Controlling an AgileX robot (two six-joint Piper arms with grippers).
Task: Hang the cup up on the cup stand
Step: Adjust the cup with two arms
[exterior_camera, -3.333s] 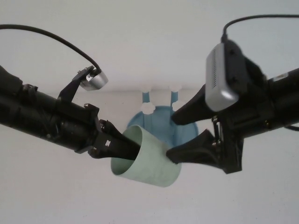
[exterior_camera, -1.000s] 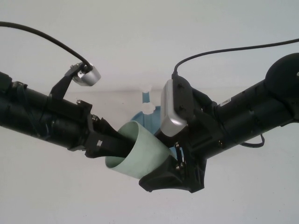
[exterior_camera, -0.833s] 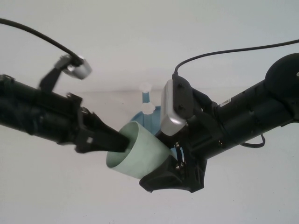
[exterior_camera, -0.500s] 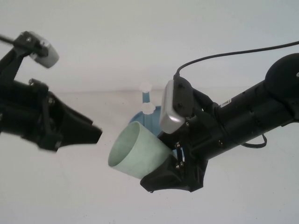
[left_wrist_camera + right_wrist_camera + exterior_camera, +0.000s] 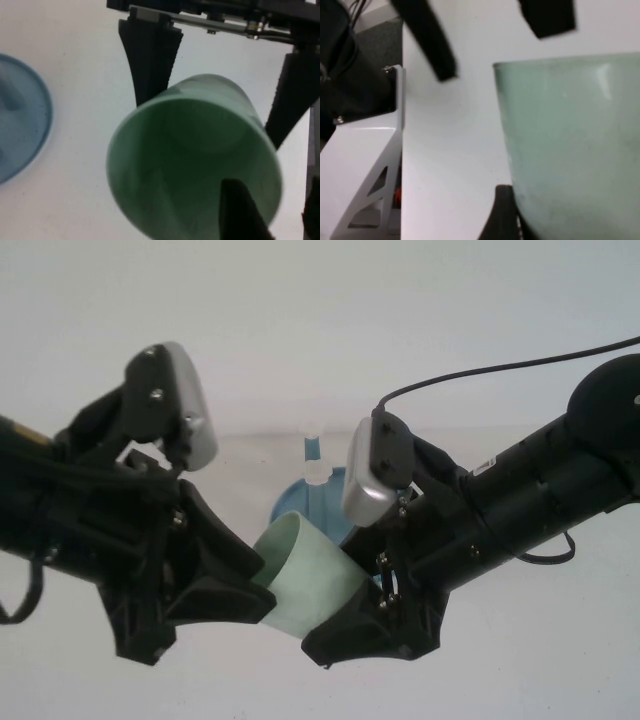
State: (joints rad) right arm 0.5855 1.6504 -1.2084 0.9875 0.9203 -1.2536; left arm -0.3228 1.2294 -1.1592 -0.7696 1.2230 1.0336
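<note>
Counting one cup: pale mint green, smooth, plain, handleless, slightly tapered, held on its side above the table, mouth toward my left arm. Right gripper: clamped on the cup's closed end, fingers either side. Left gripper: at the cup's mouth, spread apart, one finger across the rim; I cannot tell whether it touches. Behind, one blue cup stand; two white-capped pegs visible.

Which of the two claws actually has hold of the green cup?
The right gripper, on the right: its fingers clamp the cup from outside at its closed end. The left gripper only reaches its open mouth, one finger in front of it.
</note>
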